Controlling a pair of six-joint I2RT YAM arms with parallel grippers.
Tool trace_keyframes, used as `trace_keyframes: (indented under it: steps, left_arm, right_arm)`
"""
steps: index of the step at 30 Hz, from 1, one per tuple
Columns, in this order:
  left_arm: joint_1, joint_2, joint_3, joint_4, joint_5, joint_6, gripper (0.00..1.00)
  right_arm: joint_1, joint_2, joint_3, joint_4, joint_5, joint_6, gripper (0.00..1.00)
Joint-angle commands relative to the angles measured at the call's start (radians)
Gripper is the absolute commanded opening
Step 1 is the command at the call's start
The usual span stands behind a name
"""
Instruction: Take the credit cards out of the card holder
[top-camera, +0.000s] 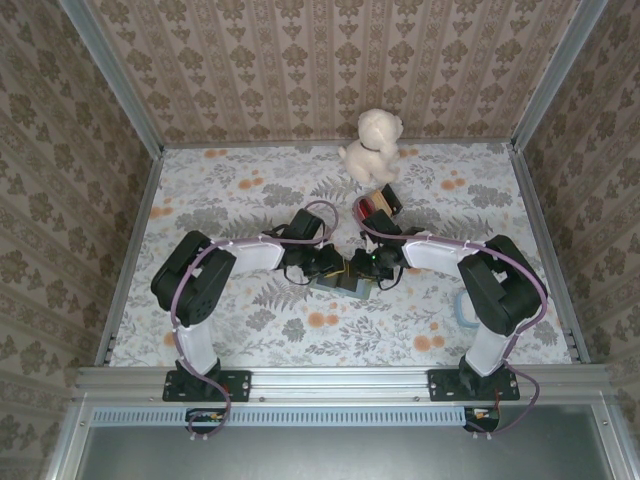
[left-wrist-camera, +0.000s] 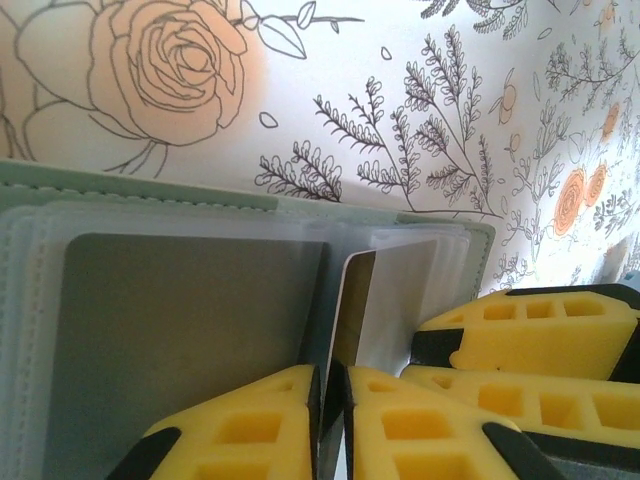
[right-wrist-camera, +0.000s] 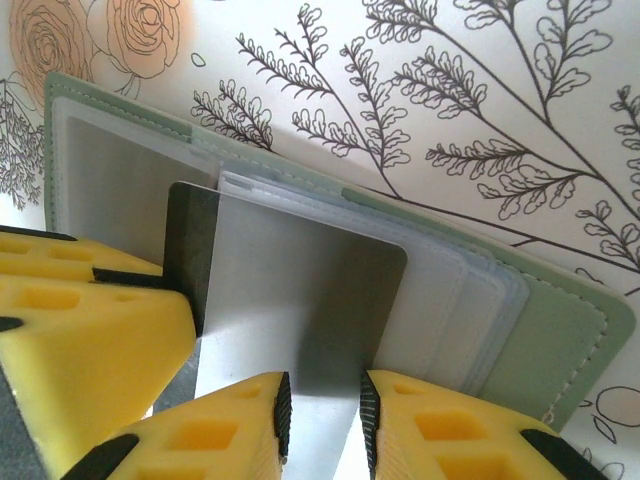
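- From above: find the card holder (top-camera: 334, 289) lying open at mid-table, a little nearer than the centre of the floral table (top-camera: 250, 190), where both arms' wrists meet. Too covered there to read either set of jaws.
- From the left wrist: see the card holder (left-wrist-camera: 130, 190) spread flat, clear sleeves (left-wrist-camera: 30, 300) facing up, with one credit card (left-wrist-camera: 345, 300) standing edge-on out of a middle sleeve. Left jaws pressed almost together, pinching that card's near end, a yellow finger (left-wrist-camera: 250, 430) on each face. Right jaws just to the right, low over the holder's right half.
- From the right wrist: same credit card (right-wrist-camera: 300, 290) face-on, grey, partly drawn out of the sleeves, with the sage cover running off to the far right. Right jaws part open, the card's face showing through the gap. Not pinching anything.
- Handling, as a judgement: expect a light, thin, stiff and slick card, and a soft, light holder prone to lifting or sliding along with it. Best taken by the card's exposed end, flat on both faces, and drawn straight along the sleeve with the holder pinned on its cover.
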Motion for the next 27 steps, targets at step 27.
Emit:
trace_keyframes:
  steps: [27]
  left_arm:
    - [0.046,-0.46,-0.167,-0.18,-0.255,0.101,0.0]
  right_arm:
    - [-0.045,-0.243,-0.174,0.304,-0.146,0.009,0.53]
